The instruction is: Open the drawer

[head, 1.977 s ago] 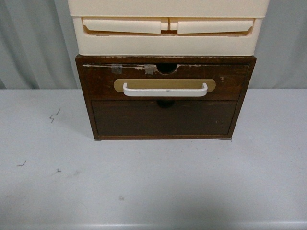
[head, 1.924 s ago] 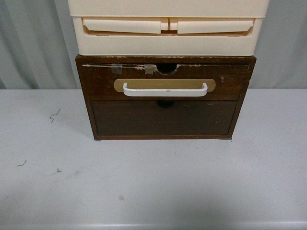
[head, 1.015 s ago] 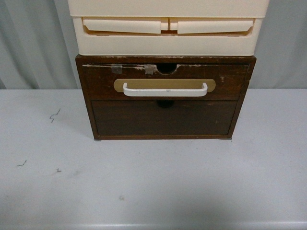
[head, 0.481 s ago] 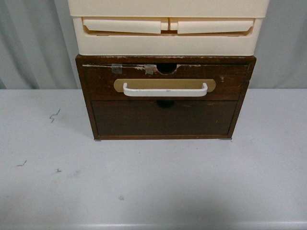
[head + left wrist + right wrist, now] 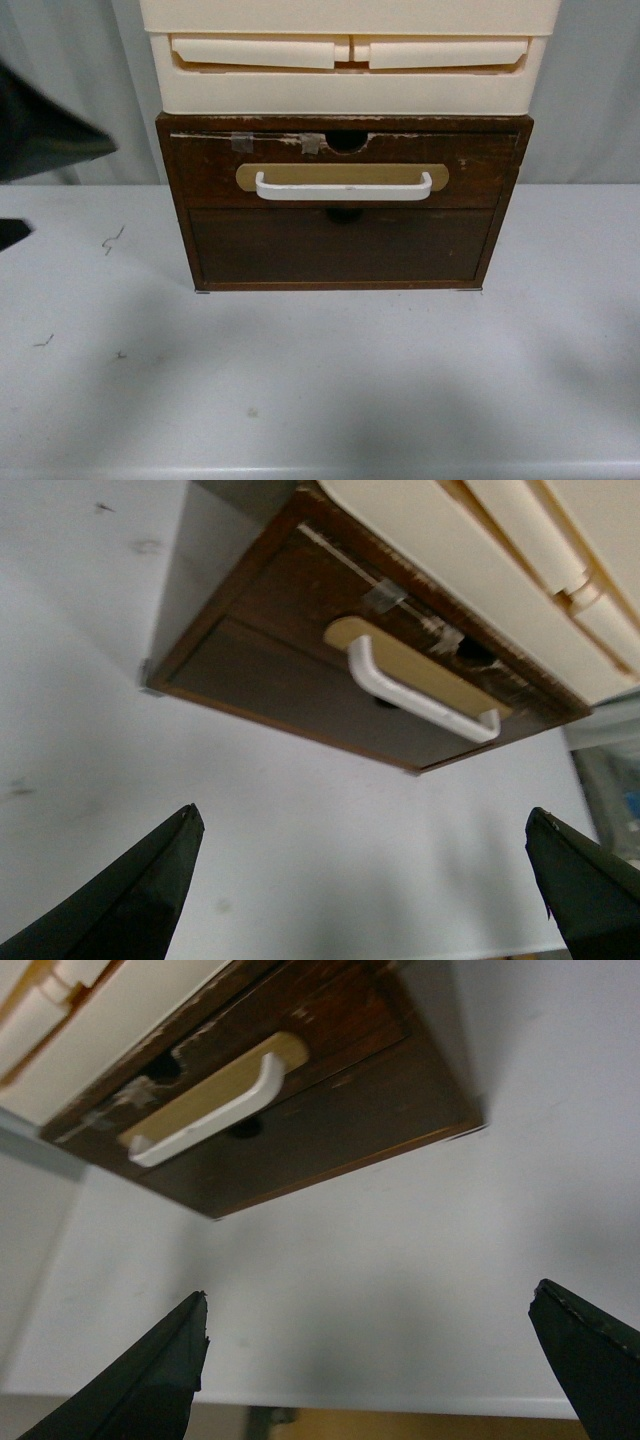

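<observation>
Sitting at about 12 o'clock in the front view, the drawer [image 5: 470, 165] fills the upper slot of a dark brown wooden cabinet [image 5: 182, 240], and its front looks flush with the frame. A white bar handle [image 5: 343, 187] runs across a tan oval plate [image 5: 343, 172] at the drawer's middle. Above the plate, at 12 o'clock, is a half-round notch [image 5: 347, 141], with grey tape bits [image 5: 242, 142] along the top edge toward 10 o'clock. Below the drawer, at 6 o'clock, is a plain dark panel [image 5: 340, 245] with no handle. Cream plastic drawers [image 5: 345, 70] are stacked on top of the cabinet. The cabinet stands on a pale grey table [image 5: 320, 380], before a grey curtain [image 5: 80, 80].

At the 9 o'clock edge of the front view is a dark blurred shape [image 5: 40, 140], part of the left gripper. The left gripper [image 5: 365, 813] hangs over the table well apart from the handle, with its jaws spread wide and empty. The right gripper [image 5: 370, 1293] is likewise spread wide, holding nothing, clear of the cabinet.
</observation>
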